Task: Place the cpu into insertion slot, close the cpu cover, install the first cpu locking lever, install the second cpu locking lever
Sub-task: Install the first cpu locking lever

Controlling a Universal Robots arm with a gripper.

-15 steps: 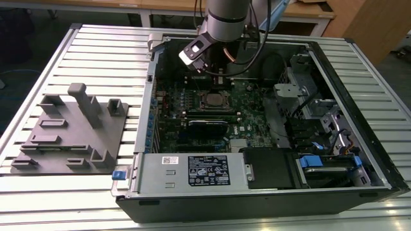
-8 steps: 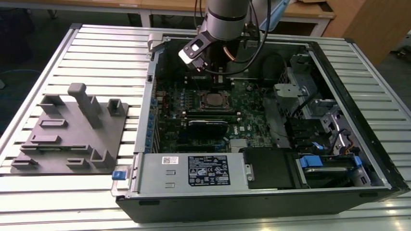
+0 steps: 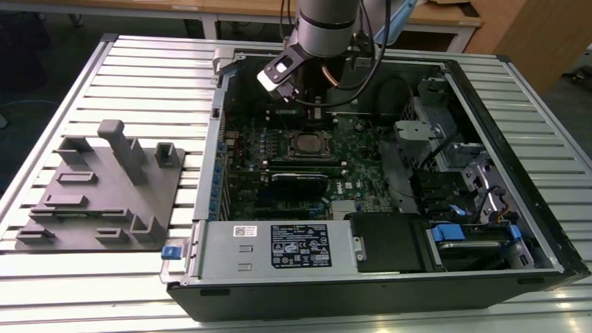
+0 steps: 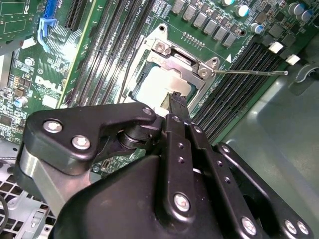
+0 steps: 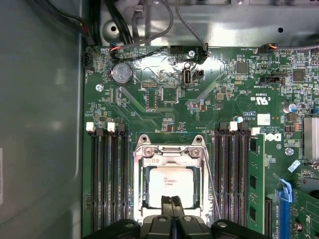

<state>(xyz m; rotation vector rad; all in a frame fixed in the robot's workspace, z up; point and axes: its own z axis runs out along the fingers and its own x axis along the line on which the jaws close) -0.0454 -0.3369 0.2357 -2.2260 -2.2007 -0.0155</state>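
Observation:
The cpu (image 5: 172, 183) lies in the insertion slot (image 3: 306, 144) on the green board, its pale metal top showing through the window of the cpu cover (image 5: 169, 153), which lies flat around it. In the second wrist view the cpu (image 4: 158, 85) and cover (image 4: 180, 59) appear again. A thin wire locking lever (image 4: 254, 72) sticks out sideways from the socket over the memory slots; it also runs along the socket's side in the first wrist view (image 5: 211, 181). My gripper (image 5: 172, 200) hangs just above the cpu's edge, shut, with nothing between its fingers (image 4: 177, 102).
The arm (image 3: 324, 28) reaches down into the open computer case (image 3: 518, 208). Rows of memory slots (image 5: 107, 179) flank the socket. A black module (image 3: 301, 177) and the power supply (image 3: 277, 246) sit nearer the front. A grey fixture plate (image 3: 102, 187) lies on the slatted table.

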